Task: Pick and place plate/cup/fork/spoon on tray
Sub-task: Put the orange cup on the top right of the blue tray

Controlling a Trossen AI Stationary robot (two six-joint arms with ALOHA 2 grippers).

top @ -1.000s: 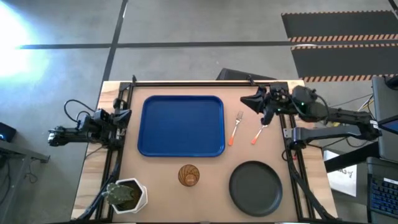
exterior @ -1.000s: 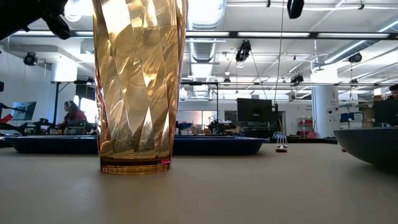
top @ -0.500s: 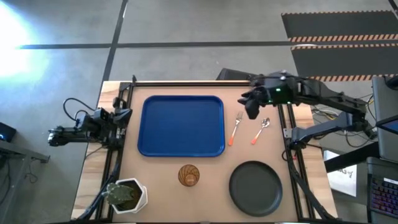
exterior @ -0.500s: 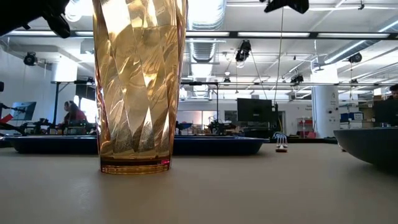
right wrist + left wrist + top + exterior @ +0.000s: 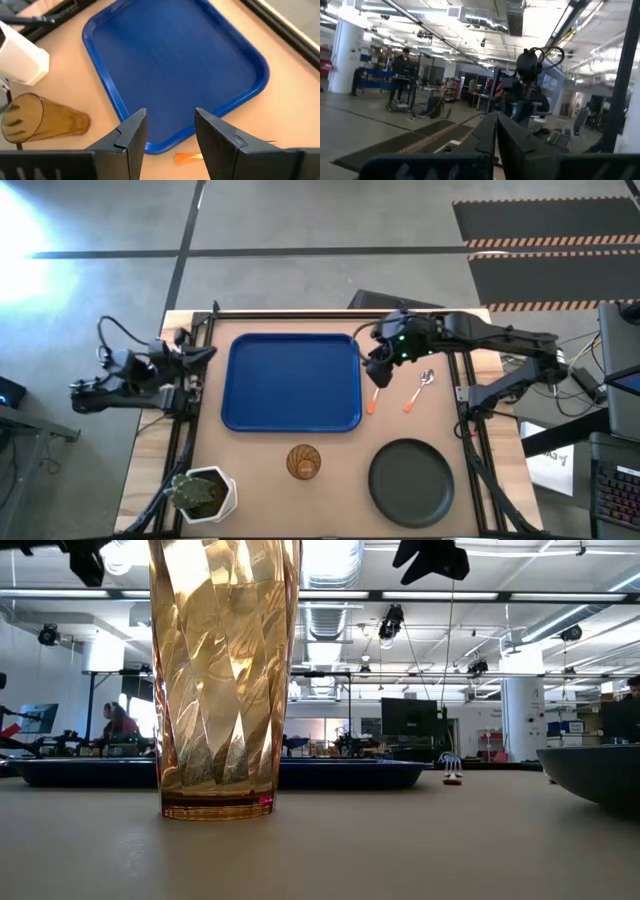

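The blue tray [image 5: 290, 380] lies flat at the table's far middle. Right of it lie the orange-handled fork [image 5: 373, 402] and spoon [image 5: 418, 390]. My right gripper [image 5: 378, 365] hovers open above the fork's tine end. In its wrist view, the fingers [image 5: 170, 132] stand apart over the tray's edge [image 5: 165, 145], with the fork's handle [image 5: 187, 158] just below. The amber cup [image 5: 304, 461] stands upright near the front, and the dark plate [image 5: 411, 482] rests at front right. My left gripper [image 5: 496, 135] is shut, at the table's left edge [image 5: 195, 355].
A white pot with a green plant [image 5: 205, 492] stands at the front left corner. Black rails run along both table sides. In the low view the cup [image 5: 225, 680] fills the foreground, with the tray [image 5: 340, 773] behind it and the plate's rim [image 5: 595, 775] at right.
My right gripper has moved a little toward the left and the front, to above the fork, and has come down a little. My left arm has lifted slightly at the left edge. Nothing on the table has moved.
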